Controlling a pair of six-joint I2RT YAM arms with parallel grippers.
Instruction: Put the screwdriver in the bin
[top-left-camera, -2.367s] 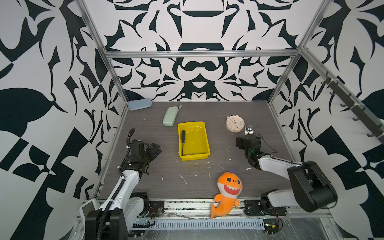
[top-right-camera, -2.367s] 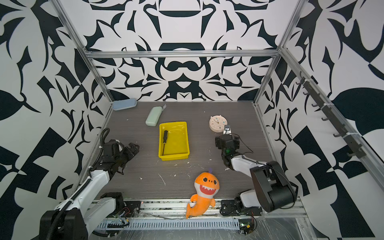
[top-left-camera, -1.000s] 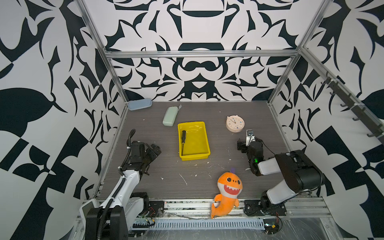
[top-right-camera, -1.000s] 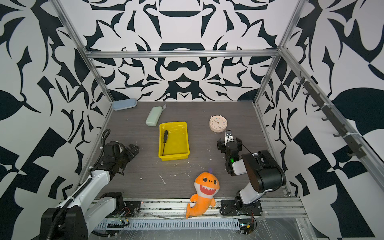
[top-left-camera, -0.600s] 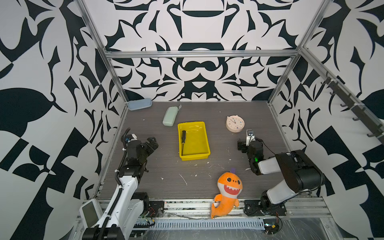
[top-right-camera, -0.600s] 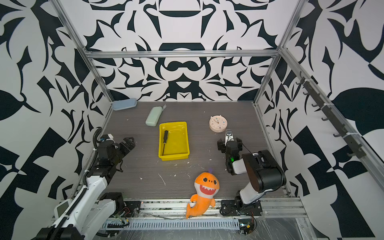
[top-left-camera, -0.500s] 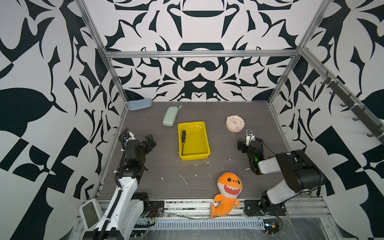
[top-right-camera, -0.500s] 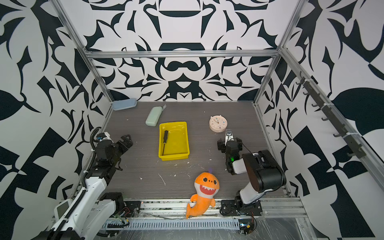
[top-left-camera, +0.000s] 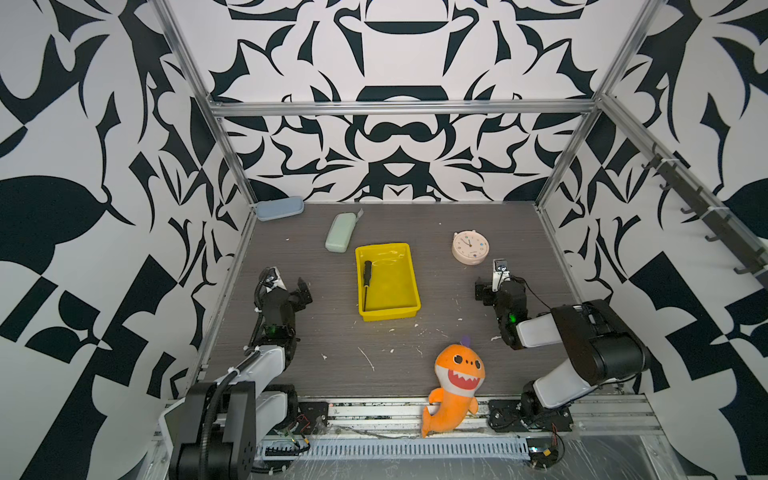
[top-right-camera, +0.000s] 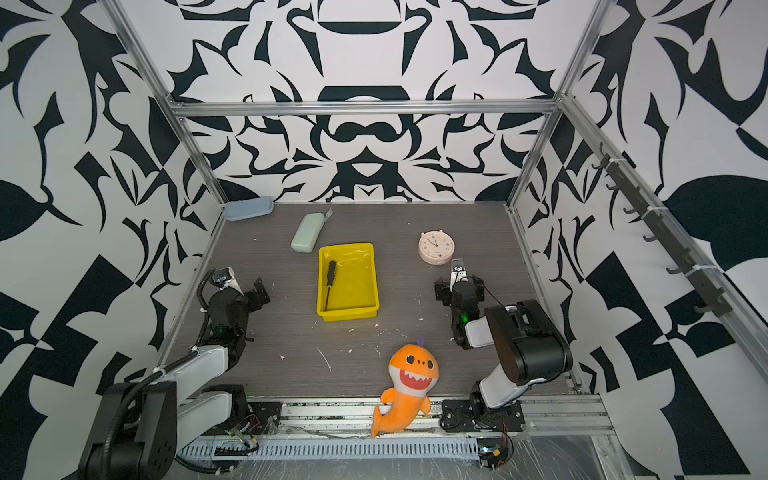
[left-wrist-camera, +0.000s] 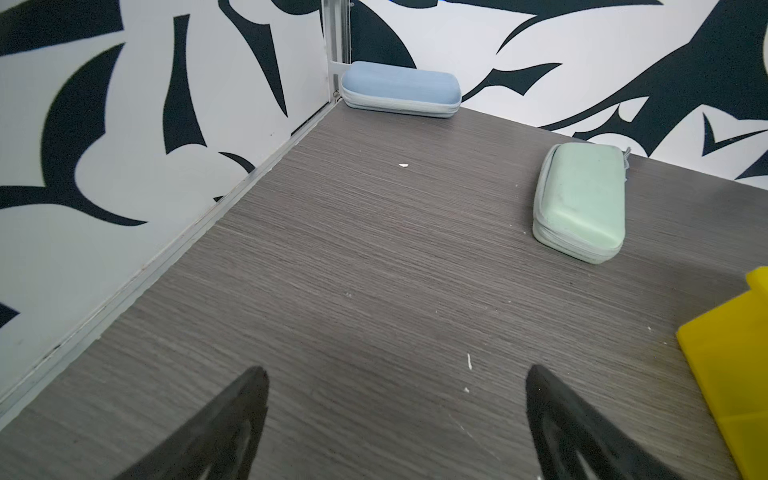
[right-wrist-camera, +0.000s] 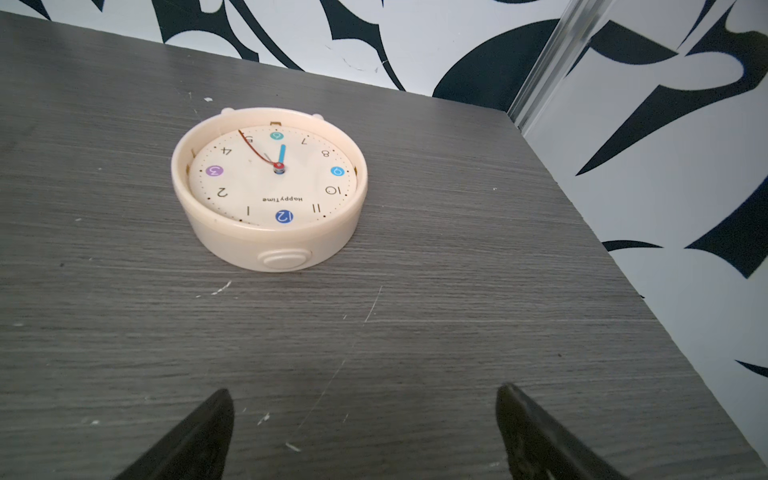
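**Status.** In both top views the screwdriver (top-left-camera: 367, 282) lay flat inside the bin (top-left-camera: 390, 313). It ran along the wall on the left arm's side, with the black handle toward the far end and the thin shaft toward the near end. No part of it appeared to cross the rim. The bin stood near the middle of the table (top-left-camera: 332, 332), well apart from both arms.

**Tools.** The left gripper (left-wrist-camera: 395, 369) had its jaws spread wide with only bare table between them; it held nothing. A corner of the bin showed at the edge of its wrist view, with the green case (left-wrist-camera: 579, 203) and the blue case (left-wrist-camera: 401, 89) farther off. The right gripper (right-wrist-camera: 365, 390) was likewise spread wide and empty, and it faced the clock (right-wrist-camera: 270, 187) without touching it. A plush shark (top-left-camera: 457, 374) lay at the near edge of the table, clear of both tools.

**Step in hand.** Judged from this layout, the placing step was complete: the tool was in the container and released. Only the closing phase remained.

**Next move.** No further grasp appeared necessary. The 2 arms needed only to settle at rest positions, on paths clear of the bin walls so the bin was not knocked, and clear of the clock on the right side.
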